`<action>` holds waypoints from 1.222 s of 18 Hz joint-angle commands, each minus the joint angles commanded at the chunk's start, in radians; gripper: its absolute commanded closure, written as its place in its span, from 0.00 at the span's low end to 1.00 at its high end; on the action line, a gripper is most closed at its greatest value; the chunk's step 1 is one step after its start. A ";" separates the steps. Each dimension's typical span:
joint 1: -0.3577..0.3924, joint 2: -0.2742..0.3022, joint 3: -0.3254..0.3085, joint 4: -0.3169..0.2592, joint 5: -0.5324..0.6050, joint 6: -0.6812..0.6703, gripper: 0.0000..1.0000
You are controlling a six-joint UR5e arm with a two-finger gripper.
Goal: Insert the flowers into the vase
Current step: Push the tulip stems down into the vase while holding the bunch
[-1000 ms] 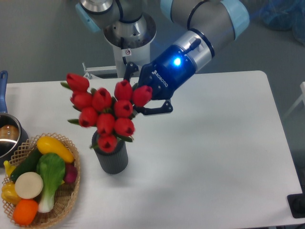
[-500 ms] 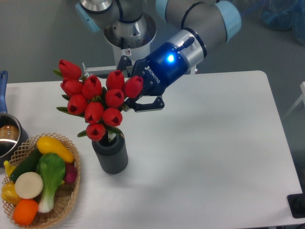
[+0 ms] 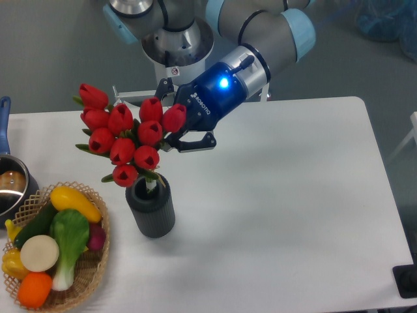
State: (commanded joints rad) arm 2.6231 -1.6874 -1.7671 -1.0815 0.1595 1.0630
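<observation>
One white table [image 3: 280, 195] was seen to fill most of the view, its surface smooth and matte, with the near edge and left side cut off by the frame. Part of the arm [image 3: 260, 32], grey with pale blue joint caps, was cut off at the top edge. A blue wrist housing with a lit spot was carried above the gripper [image 3: 171, 134]. The fingertips were largely hidden behind the tulip heads, so only a dark lower finger [image 3: 195, 143] could be made out. The gripper appeared clenched on the flowers [image 3: 127, 137], though the contact itself was concealed.

The flowers were observed as a tilted bunch of smooth red buds with green leaves, held over the vase [image 3: 151, 212]. A pale stem end was seen inside the round mouth; how far it reached could not be determined. The vase was noted as a dark grey, matte, finely ribbed cylinder, upright on the table, just right of a woven wicker basket [image 3: 98, 274].

The basket was partly cut off at the lower left and was filled with rounded vegetables. A shiny steel pot [image 3: 10, 189] with a blue handle was mostly out of frame at the left edge.
</observation>
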 joint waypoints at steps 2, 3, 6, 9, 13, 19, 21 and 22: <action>-0.002 0.005 -0.008 0.005 0.000 0.002 0.69; -0.002 0.005 -0.015 0.006 0.000 0.009 0.68; -0.003 0.005 -0.037 0.006 0.000 0.031 0.65; -0.005 0.005 -0.052 0.011 0.000 0.034 0.65; -0.006 0.005 -0.081 0.034 0.000 0.035 0.65; -0.021 0.003 -0.127 0.077 -0.002 0.035 0.65; -0.023 0.003 -0.141 0.077 -0.002 0.054 0.65; -0.023 0.005 -0.152 0.077 -0.002 0.073 0.65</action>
State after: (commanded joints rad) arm 2.6001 -1.6828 -1.9189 -1.0048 0.1580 1.1365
